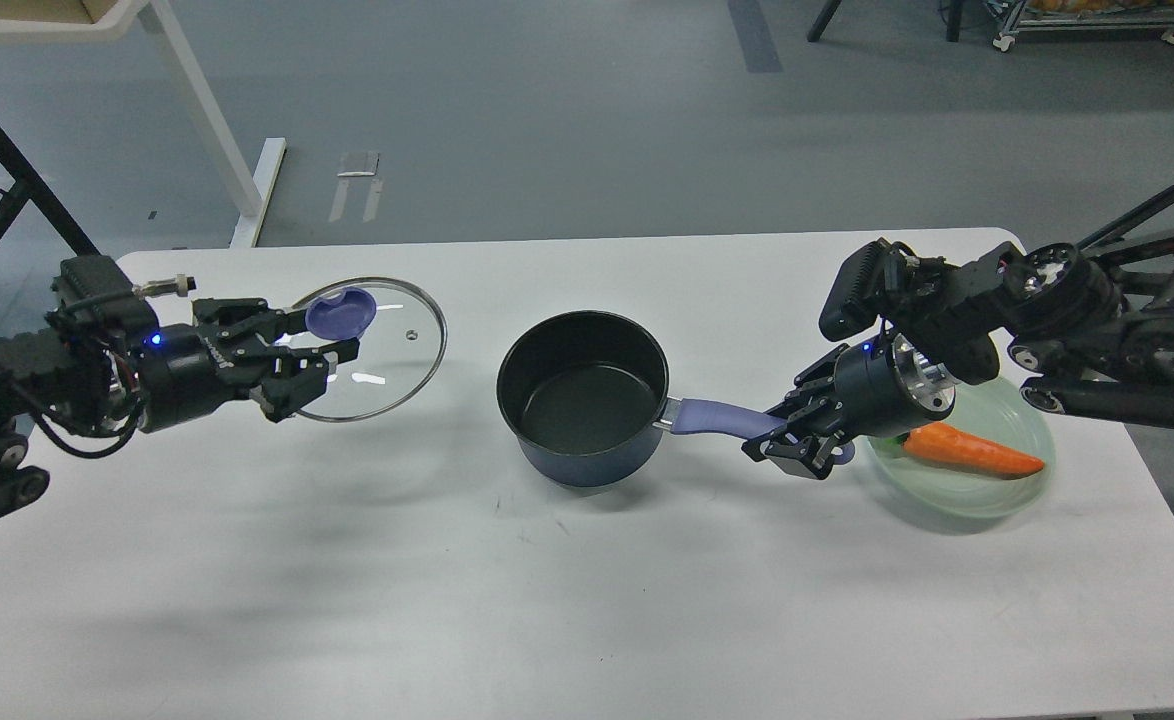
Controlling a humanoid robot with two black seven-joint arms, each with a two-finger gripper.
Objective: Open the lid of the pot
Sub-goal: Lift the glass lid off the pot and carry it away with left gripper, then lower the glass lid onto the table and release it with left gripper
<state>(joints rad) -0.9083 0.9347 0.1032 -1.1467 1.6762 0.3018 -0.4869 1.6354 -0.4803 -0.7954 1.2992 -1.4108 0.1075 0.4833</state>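
The dark blue pot (587, 420) stands in the middle of the white table with its black inside uncovered. Its lavender handle (717, 415) points right. My right gripper (782, 435) is shut on the end of that handle. My left gripper (332, 335) is shut on the purple-blue knob (340, 311) of the glass lid (392, 345). It holds the lid above the table, well to the left of the pot, roughly level.
A pale green plate (987, 490) with an orange carrot (972, 452) sits at the right, partly under my right arm. The table's edge (567, 240) runs along the back. A black frame and a white table leg stand on the floor at the far left.
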